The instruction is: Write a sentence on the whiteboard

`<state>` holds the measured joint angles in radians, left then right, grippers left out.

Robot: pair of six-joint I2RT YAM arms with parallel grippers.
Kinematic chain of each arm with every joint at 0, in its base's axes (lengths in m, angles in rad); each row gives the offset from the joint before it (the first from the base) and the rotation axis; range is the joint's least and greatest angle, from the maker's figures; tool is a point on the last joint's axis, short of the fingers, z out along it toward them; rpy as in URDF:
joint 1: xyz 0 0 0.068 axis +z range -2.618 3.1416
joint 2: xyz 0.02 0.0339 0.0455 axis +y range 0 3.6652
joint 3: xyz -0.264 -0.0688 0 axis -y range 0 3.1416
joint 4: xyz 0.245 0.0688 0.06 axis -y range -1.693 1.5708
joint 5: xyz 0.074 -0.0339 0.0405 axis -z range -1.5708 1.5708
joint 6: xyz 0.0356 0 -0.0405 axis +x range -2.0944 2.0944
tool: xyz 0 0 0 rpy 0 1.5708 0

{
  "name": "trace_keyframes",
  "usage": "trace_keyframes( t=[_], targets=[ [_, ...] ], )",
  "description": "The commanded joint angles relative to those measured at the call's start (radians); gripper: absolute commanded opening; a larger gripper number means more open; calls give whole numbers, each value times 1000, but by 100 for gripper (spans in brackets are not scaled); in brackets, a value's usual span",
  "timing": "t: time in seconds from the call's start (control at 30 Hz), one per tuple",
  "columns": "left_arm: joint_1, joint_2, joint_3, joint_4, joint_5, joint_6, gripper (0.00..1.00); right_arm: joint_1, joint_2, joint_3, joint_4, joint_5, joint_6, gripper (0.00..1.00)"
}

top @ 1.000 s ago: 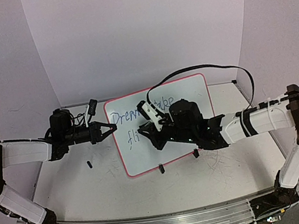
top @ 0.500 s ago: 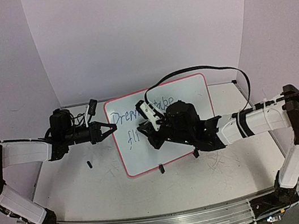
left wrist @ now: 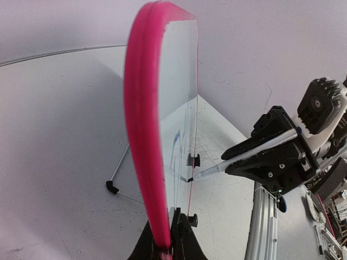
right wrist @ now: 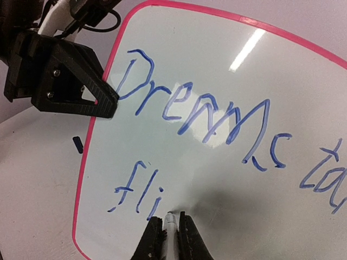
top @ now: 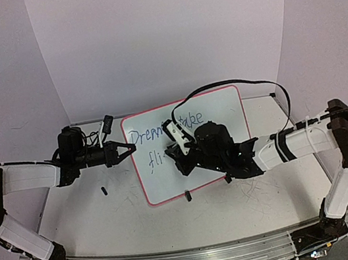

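Right wrist: your right jaws grip the marker (right wrist: 171, 226) mid-"fli", plenty left to write; left jaws pinch the whiteboard (left wrist: 142, 135) rim.

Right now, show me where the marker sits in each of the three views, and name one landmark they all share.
Top external: the marker is a white stub slanting over the middle of the whiteboard.
Left wrist: right of centre, a pale shaft with its tip at the board face.
Right wrist: bottom centre, tip just under the blue "fli".
Shared landmark: the board's pink rim.
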<state>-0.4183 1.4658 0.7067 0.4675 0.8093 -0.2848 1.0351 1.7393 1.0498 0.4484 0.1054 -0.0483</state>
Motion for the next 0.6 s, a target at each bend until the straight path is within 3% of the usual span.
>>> trace_keyframes(
  t=[0.0,0.57],
  targets=[
    [-9,8,23,-38,-103,76,0,4,-44,-12,18,55,26,0],
    [-9,8,24,-40,-101,78,0,4,-5,23,45,100,12,0]
  ],
)
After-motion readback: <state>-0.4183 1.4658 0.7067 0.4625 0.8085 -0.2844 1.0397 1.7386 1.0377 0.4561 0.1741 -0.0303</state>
